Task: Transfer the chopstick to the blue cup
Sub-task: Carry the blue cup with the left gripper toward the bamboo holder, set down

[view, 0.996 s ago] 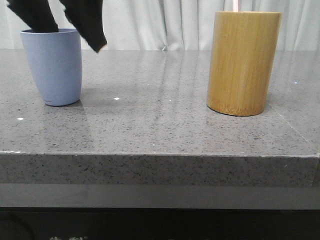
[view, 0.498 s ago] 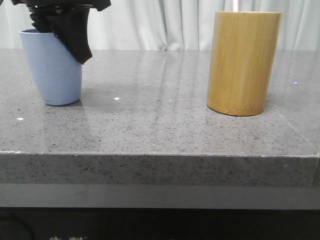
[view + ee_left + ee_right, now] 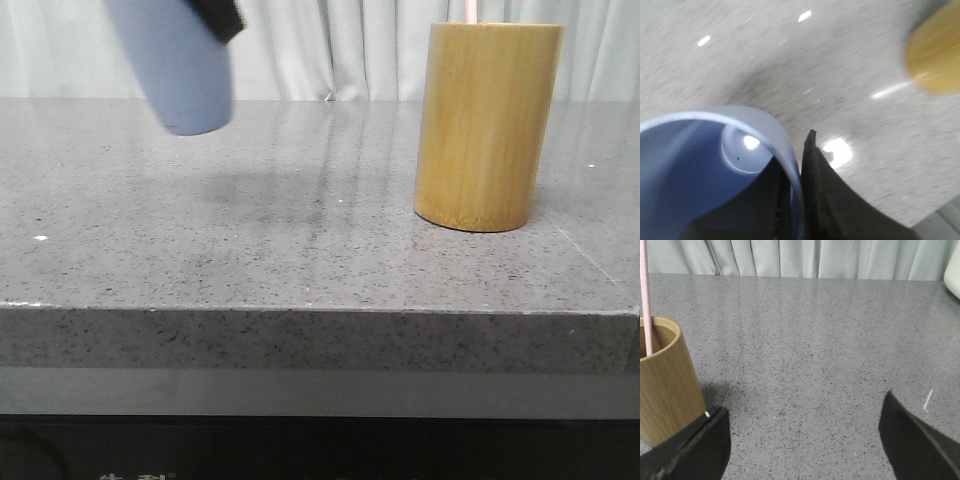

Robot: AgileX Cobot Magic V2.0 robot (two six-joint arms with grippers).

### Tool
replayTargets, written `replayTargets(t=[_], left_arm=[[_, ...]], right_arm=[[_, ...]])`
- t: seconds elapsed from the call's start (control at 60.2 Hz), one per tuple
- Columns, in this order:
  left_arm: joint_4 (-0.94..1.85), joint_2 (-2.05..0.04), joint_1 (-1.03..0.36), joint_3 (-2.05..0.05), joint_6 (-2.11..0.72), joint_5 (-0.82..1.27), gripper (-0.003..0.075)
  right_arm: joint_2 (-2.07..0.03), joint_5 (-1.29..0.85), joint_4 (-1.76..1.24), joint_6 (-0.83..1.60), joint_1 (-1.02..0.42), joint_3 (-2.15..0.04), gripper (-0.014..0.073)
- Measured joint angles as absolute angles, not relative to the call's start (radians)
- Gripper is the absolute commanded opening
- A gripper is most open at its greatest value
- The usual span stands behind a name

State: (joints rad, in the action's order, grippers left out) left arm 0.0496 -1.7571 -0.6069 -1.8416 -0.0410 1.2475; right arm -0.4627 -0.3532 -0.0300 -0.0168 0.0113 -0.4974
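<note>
The blue cup (image 3: 175, 65) hangs tilted in the air at the back left, clear of the table. My left gripper (image 3: 794, 200) is shut on its rim, one finger inside the cup and one finger (image 3: 832, 200) outside. The cup's inside (image 3: 695, 170) looks empty. One pink chopstick (image 3: 469, 9) sticks up from the bamboo cylinder (image 3: 487, 125) at the right; it also shows in the right wrist view (image 3: 646, 300). My right gripper (image 3: 802, 440) is open and empty above the table beside the cylinder (image 3: 665, 400).
The grey stone table (image 3: 320, 260) has its front edge close to the camera. A pale curtain (image 3: 330, 45) hangs behind it. A white object (image 3: 954, 270) shows at the edge of the right wrist view. The bamboo cylinder shows blurred in the left wrist view (image 3: 935, 55).
My left gripper closed on the cup's rim, then lifted the cup off the table and carried it up and to the right, tilting it. The cylinder and chopstick have not moved.
</note>
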Motion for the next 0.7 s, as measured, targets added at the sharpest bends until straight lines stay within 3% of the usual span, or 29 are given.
replayTargets(t=[0.382,0.697], left_arm=[[0.063,-1.892,-0.715,-1.892,-0.041,1.252,-0.0013],[0.063,-1.910,-0.733,-1.899,-0.041,1.246,0.0193]], right_arm=[[-0.463,-0.353,-0.030,-0.017,0.011,-0.497,0.0615],[-0.463,-0.353,-0.030,-0.017,0.011,-0.497,0.0615]])
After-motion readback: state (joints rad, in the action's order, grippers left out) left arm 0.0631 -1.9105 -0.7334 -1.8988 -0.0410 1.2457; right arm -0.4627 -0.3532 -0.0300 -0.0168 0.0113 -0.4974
